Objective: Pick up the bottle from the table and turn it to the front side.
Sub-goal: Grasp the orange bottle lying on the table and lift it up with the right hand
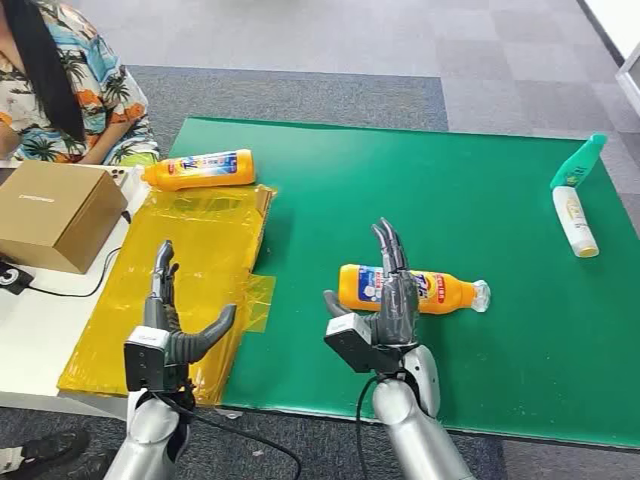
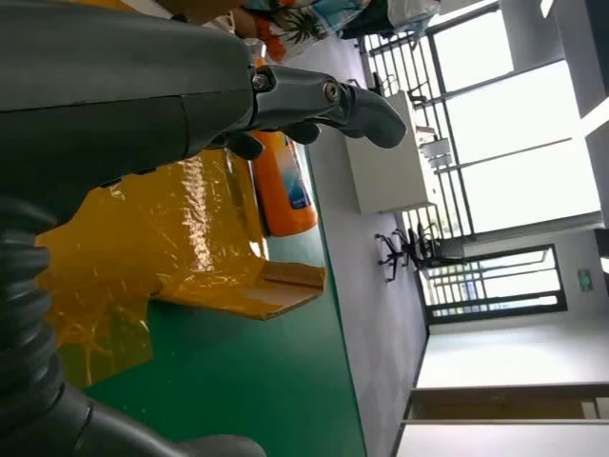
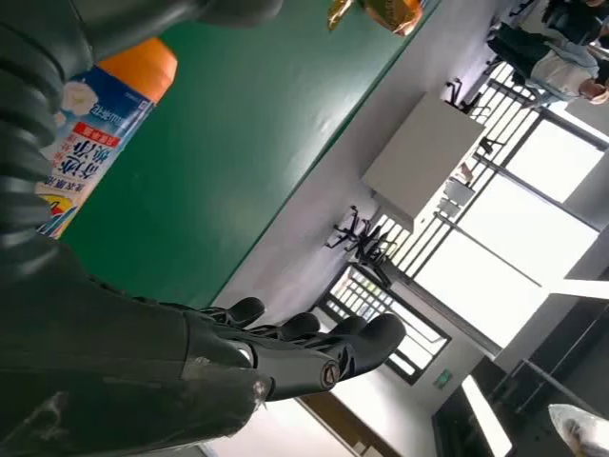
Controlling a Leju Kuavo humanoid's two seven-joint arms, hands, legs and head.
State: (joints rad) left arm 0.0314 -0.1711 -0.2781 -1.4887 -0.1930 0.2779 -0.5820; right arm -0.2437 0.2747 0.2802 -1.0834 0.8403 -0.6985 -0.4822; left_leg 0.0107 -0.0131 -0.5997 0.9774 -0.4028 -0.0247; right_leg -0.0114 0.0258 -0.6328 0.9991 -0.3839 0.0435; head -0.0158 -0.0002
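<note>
Right hand [image 1: 389,300] (fingers spread) hovers over lying orange bottle [image 1: 438,291]

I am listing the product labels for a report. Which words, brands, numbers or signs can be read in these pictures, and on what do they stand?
No text can be read for certain.
Orange bottle by the right hand: Chinese characters, too blurred.
Orange bottle by the yellow sheet: label too small.
Cardboard box: faint print, unreadable.
White bottle: mark too small.
</note>
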